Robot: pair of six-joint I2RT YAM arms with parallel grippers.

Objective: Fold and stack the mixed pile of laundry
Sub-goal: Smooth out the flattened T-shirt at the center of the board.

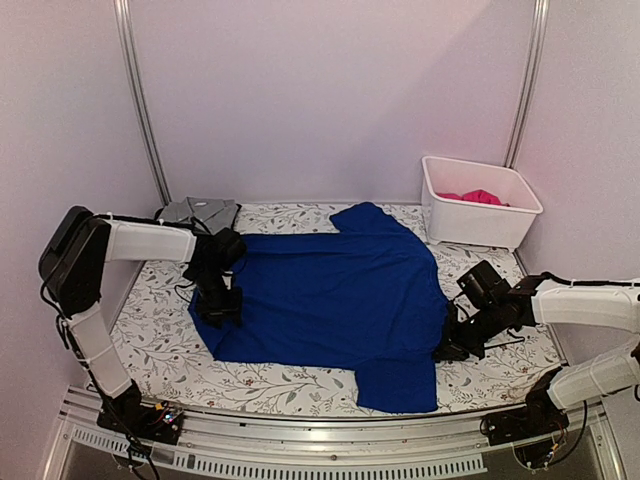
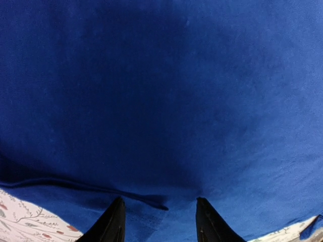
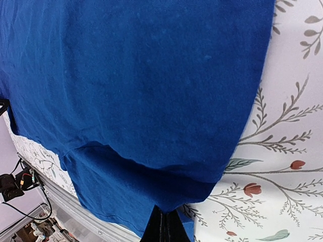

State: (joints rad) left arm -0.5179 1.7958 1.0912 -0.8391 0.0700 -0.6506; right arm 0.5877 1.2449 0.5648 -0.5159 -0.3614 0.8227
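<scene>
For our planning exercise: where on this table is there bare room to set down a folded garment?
Free: the near-left cover between blue shirt and rail; the far strip between grey shirt and blue sleeve. Crowded: the centre, and the right edge by bin and right hand.

The blue garment covers the middle of the table. The left gripper has its fingers spread over the garment's hem, and the floral table covering shows beside that hem.
</scene>
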